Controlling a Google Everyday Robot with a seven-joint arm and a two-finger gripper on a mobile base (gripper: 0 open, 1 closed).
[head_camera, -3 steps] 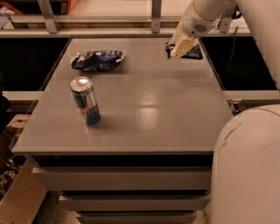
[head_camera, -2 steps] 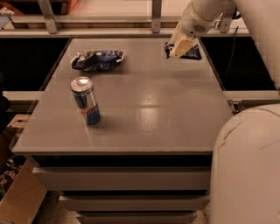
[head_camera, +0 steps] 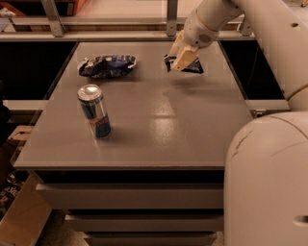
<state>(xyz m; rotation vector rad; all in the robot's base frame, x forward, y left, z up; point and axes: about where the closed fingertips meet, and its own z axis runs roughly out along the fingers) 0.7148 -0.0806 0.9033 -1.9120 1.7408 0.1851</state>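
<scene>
Looked down from the front onto a flat grey rectangular bench (head_camera: 159, 120). Reached in from the upper right with a white robot arm (head_camera: 216, 14), ending in a cream-coloured claw (head_camera: 184, 58) over the far right part of the bench top. Held a small dark blue crinkled snack packet (head_camera: 193, 67), hiding the packet's middle behind the claw's tip. Had the claw closed, with a real hold on the packet.

Judged as partway through: claw at the packet, in contact, and packet carried clear of the bench surface. Hung directly beneath the claw, poking out to its left and right and a little toward the front.

Left untouched elsewhere: a larger crumpled blue-and-white foil crisp bag (head_camera: 107, 66) at the far left, well apart from the claw, and an upright blue-and-silver drink can (head_camera: 95, 111) nearer the front left. Filled the lower right corner with the robot's rounded white body (head_camera: 269, 182).
</scene>
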